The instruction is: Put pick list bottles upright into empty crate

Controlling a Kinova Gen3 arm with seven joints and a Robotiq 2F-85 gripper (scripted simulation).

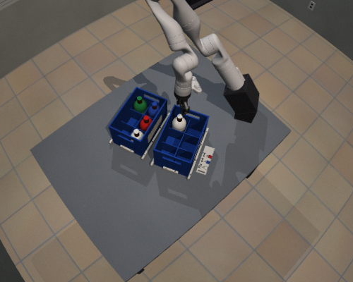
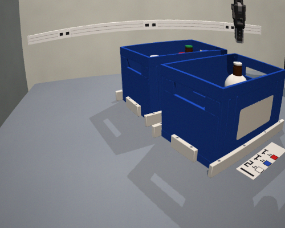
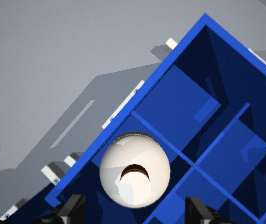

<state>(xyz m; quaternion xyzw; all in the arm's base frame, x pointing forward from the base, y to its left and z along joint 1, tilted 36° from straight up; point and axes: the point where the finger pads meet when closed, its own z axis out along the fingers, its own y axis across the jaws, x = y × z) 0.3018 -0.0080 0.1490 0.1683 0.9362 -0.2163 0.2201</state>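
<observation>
The pincer (image 1: 183,110) (image 2: 239,42) (image 3: 135,210) was released above the near crate (image 1: 157,155) (image 2: 190,122) (image 3: 104,135), where one white bottle (image 1: 178,123) (image 2: 236,80) (image 3: 135,155) stood upright. By the pick list (image 1: 205,160) (image 2: 261,161), one white, one blue and one red remained.

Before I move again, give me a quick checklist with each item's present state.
1. Gripper open, above the placed white bottle: ok.
2. That bottle upright: ok.
3. Receiving crate level between its rails: ok.
4. Pick list (two white, one blue, one red) filled: not ok, only one white in.
5. Green bottle left in its crate: ok.
6. Bottle base flat on the crate floor: cannot tell.
</observation>
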